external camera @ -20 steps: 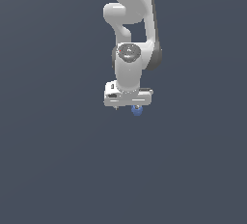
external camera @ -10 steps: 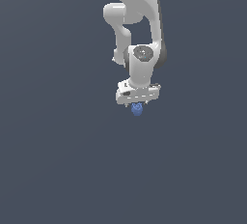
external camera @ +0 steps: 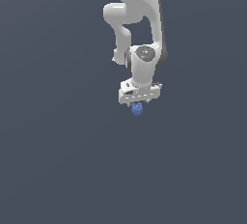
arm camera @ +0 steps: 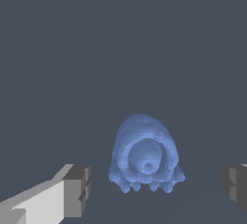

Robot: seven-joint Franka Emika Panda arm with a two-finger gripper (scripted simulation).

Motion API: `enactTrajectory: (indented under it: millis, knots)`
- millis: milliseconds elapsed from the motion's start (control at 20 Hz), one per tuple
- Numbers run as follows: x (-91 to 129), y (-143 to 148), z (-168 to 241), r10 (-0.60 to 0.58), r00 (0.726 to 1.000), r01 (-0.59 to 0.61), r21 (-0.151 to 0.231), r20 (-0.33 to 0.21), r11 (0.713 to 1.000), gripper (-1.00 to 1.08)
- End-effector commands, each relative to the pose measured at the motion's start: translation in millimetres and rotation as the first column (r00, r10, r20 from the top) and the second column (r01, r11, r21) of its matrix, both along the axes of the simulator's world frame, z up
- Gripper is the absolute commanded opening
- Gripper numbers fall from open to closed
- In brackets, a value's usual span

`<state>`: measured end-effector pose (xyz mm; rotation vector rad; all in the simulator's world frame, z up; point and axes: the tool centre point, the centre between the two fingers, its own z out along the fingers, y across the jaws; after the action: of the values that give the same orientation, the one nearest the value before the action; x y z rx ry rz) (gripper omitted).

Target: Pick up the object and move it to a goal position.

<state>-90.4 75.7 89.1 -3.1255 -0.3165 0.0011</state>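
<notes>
The object is a tiny blue lumpy item resting on the dark grey floor, directly below the white arm's hand. In the wrist view the object sits between the two grey finger pads, with a clear gap on each side. My gripper is open and straddles the object without touching it. In the wrist view the gripper has its jaws spread far wider than the object.
Plain dark grey floor surrounds the object on every side. The white arm rises from the hand toward the top of the exterior view.
The wrist has turned and the hand has shifted slightly toward the exterior view's right, settling over the object. The object has stayed where it was.
</notes>
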Motion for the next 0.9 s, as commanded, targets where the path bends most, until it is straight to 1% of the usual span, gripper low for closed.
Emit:
enactTrajectory:
  millis: [0, 450, 750, 800, 850]
  knots:
    - [-0.3, -0.2, -3.7, 0.000, 1.000, 0.000, 0.000, 0.000, 1.000, 1.00]
    - [-2.0, 0.4, -40.2, 0.002, 1.000, -0.002, 0.000, 0.000, 1.000, 1.00]
    - [-1.6, 0.5, -49.5, 0.003, 1.000, -0.003, 0.000, 0.001, 1.000, 1.00]
    - [-1.6, 0.5, -49.5, 0.003, 1.000, -0.003, 0.000, 0.001, 1.000, -1.00]
    - [-1.6, 0.5, -49.5, 0.003, 1.000, -0.003, 0.000, 0.001, 1.000, -1.00]
